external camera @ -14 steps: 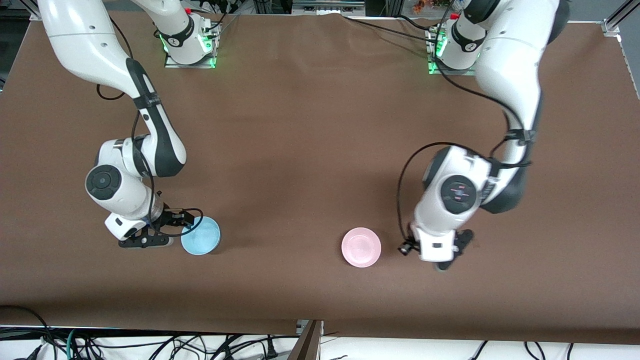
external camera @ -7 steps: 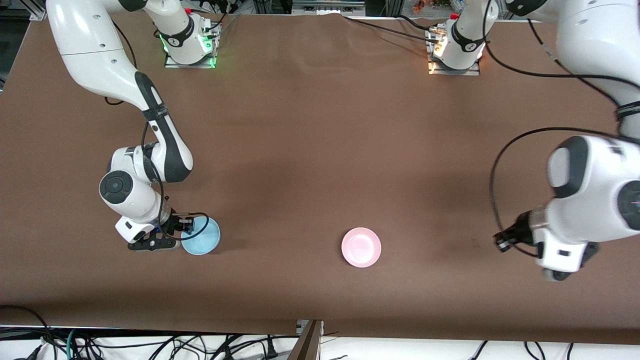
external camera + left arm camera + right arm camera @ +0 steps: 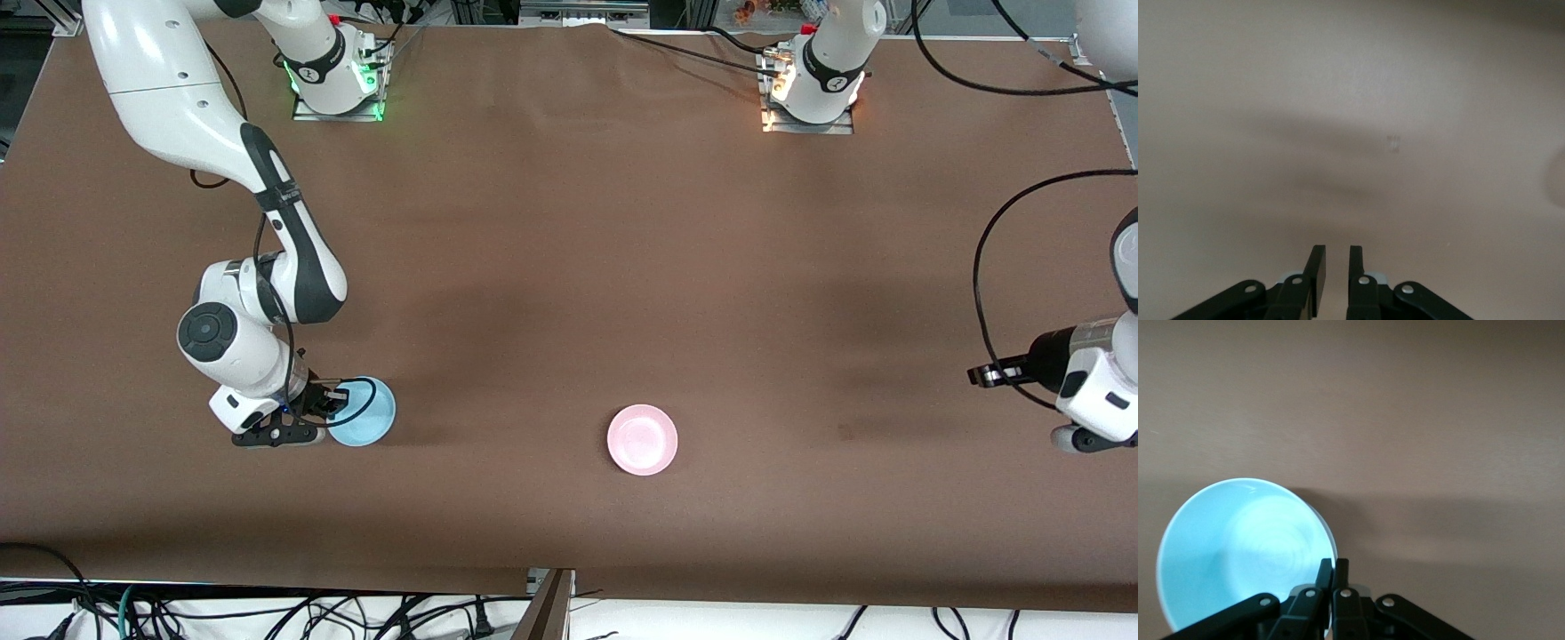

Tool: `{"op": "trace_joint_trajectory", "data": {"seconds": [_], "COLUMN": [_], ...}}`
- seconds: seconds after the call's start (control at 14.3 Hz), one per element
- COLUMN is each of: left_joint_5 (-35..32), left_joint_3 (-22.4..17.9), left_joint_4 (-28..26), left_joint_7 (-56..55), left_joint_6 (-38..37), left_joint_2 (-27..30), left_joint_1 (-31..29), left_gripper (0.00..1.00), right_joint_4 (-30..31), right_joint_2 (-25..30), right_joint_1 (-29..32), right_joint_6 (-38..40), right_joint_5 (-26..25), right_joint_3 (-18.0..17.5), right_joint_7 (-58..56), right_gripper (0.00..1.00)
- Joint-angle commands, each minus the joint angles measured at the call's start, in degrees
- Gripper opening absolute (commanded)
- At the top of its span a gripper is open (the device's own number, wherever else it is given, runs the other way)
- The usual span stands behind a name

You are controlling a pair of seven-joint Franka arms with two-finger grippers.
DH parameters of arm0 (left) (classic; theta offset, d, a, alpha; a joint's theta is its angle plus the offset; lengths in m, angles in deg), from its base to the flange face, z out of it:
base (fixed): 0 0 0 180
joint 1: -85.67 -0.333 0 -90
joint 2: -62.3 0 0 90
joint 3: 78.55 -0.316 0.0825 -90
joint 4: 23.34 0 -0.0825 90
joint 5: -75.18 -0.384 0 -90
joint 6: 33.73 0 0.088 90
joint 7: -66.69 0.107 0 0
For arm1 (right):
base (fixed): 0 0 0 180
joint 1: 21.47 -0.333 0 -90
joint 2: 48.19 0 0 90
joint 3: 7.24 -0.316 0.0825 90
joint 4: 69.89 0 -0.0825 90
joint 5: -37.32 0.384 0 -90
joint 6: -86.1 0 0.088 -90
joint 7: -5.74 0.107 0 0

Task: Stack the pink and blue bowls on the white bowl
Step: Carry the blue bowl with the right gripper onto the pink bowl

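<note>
Sky-blue, smooth and plastic-looking, the small round blue bowl [image 3: 362,411] is seen toward the right arm's end of the brown cloth-covered table [image 3: 569,267], low in the front view and so near that camera. Its rim is pinched by the right gripper [image 3: 331,402], whose fingers are shown pressed together on the bowl's edge in the right wrist view [image 3: 1332,577], one finger inside the wall and one outside. The bowl appears tipped slightly, though whether it has left the table cannot be told.

The pale pink round bowl [image 3: 642,439] is set upright near the middle of the table's length, about as near the front camera as the blue one and well apart from it. No plain white bowl can be found in any view.

The left gripper [image 3: 987,374] is over bare table at the left arm's end, well apart from both bowls; its fingers are seen nearly together with a narrow gap [image 3: 1335,267], and nothing is held between them. That arm is still drawing back.

The coming move is judged to turn on one relation: from the gripped blue bowl, the pink bowl lies along the table's length toward the left arm's end, and the carrying would be done by the right arm.
</note>
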Motion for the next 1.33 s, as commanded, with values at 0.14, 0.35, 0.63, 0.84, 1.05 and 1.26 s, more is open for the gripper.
{"op": "trace_joint_trajectory", "data": {"seconds": [0.14, 0.35, 0.63, 0.84, 1.05, 1.26], "left_joint_5": [1.3, 1.3, 1.2, 1.1, 1.1, 1.1], "left_joint_3": [1.2, 2.4, 3.4, 3.4, 3.4, 3.4], "left_joint_4": [-17.1, -23.5, -28.0, -27.9, -28.0, -28.2], "left_joint_7": [1.0, 0.9, 0.9, 1.0, 1.2, 1.5], "left_joint_6": [0.5, 1.2, 8.9, 10.3, 10.6, 10.6], "left_joint_2": [17.9, 23.7, 23.0, 21.3, 20.9, 20.9], "left_joint_1": [0.1, 0.1, 0.2, 0.1, 0.1, -0.3], "left_gripper": [0.23, 0.23, 0.36, 0.51, 0.62, 0.65], "right_joint_4": [-12.5, -16.1, -29.9, -31.1, -31.2, -32.0], "right_joint_2": [-0.5, -1.9, -10.1, -13.8, -16.9, -20.4], "right_joint_1": [-1.6, -7.7, -15.7, -19.4, -23.7, -26.6], "right_joint_6": [15.7, 15.0, 11.4, -2.7, -15.1, -23.0], "right_joint_5": [9.6, 9.9, 11.5, 11.6, 11.4, 11.2], "right_joint_3": [-2.0, -2.1, -3.4, -5.7, -5.5, -4.4], "right_joint_7": [7.0, 23.8, 50.5, 62.8, 69.1, 69.8], "right_gripper": [0.0, 0.0, 0.0, 0.0, 0.0, 0.0]}}
